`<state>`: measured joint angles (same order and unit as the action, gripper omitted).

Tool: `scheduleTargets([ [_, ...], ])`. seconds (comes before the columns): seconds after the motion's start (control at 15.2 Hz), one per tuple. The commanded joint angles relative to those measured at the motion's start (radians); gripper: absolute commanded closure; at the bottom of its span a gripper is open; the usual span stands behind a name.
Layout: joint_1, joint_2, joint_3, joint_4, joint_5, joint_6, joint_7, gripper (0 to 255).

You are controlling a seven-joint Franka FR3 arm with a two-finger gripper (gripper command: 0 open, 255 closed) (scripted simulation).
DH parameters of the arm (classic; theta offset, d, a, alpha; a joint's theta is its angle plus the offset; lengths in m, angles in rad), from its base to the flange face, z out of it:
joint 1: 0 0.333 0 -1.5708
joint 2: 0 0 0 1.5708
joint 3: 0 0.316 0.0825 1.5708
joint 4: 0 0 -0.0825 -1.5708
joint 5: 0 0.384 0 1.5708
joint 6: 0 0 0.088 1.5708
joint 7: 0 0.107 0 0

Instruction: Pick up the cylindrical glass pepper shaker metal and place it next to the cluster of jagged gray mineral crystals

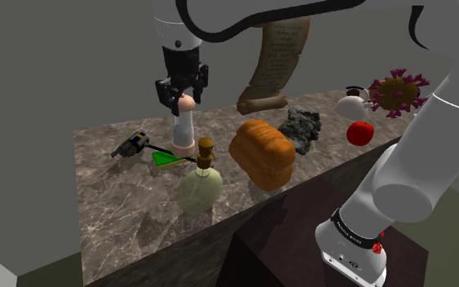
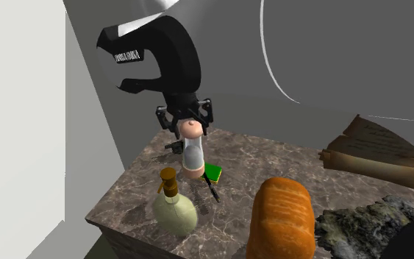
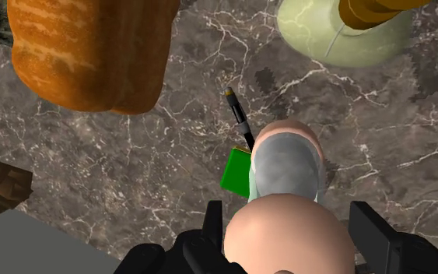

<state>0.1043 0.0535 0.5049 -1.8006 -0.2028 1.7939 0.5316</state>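
Note:
The pepper shaker point(image 1: 183, 126) point(image 2: 193, 154) point(image 3: 285, 167) is a clear cylinder with a pinkish cap and base. It is held upright above the marble table point(image 1: 113, 204). My gripper point(image 1: 186, 99) point(image 2: 191, 126) point(image 3: 287, 233) comes down from above, and its two fingers press against the sides of the cap. The jagged grey crystal cluster point(image 1: 302, 128) point(image 2: 363, 221) lies farther toward the shoulder view's right, beyond the bread loaf point(image 1: 262, 152).
The loaf point(image 2: 281, 219) point(image 3: 92, 54) sits between shaker and crystals. A round corked flask point(image 1: 200, 186) point(image 2: 174, 210) point(image 3: 341, 31) stands in front of the shaker, with a green block point(image 1: 168, 157) point(image 3: 236, 171) beside its base. A scroll point(image 1: 272, 65), a red apple point(image 1: 359, 132) and a dark tool point(image 1: 131, 145) are also there.

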Motion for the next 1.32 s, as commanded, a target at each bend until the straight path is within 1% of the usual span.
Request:
scheduleTargets([
  [0.0,0.0,-0.006,0.0,0.021,0.004,-0.026,-0.005,255],
  [0.66,0.005,-0.001,0.004,0.16,0.005,-0.159,-0.024,255],
  [1.25,0.015,0.029,0.01,0.315,-0.009,-0.289,-0.034,255],
])
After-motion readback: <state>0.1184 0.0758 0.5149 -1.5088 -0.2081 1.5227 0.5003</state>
